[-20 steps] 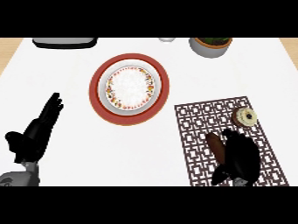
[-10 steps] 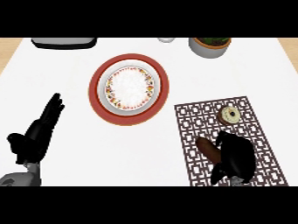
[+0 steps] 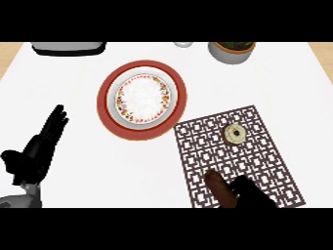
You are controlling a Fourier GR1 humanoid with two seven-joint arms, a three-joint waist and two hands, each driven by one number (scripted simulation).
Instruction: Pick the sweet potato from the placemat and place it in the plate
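Note:
The sweet potato point(image 3: 216, 186), brown and elongated, shows at the near edge of the dark lattice placemat point(image 3: 212, 141). My right hand point(image 3: 248, 195) is at the view's lower edge, just right of it, with fingers curled round its lower end. Most of that hand is cut off by the edge. The plate point(image 3: 105, 105), white with a floral ring and a red rim, sits left of and beyond the placemat with nothing on it. My left hand point(image 3: 35, 156) rests open at the lower left, fingers straight and pointing away from me.
A small ring-shaped pastry point(image 3: 235, 133) lies on the placemat's far part. A grey pot with a plant point(image 3: 232, 51) stands at the back right, a small white object point(image 3: 184, 44) beside it, and a grey appliance point(image 3: 66, 47) at the back left.
The right hand has drawn back toward the lower edge, and the sweet potato has moved with it, down and slightly left on the placemat. The left hand has stayed still.

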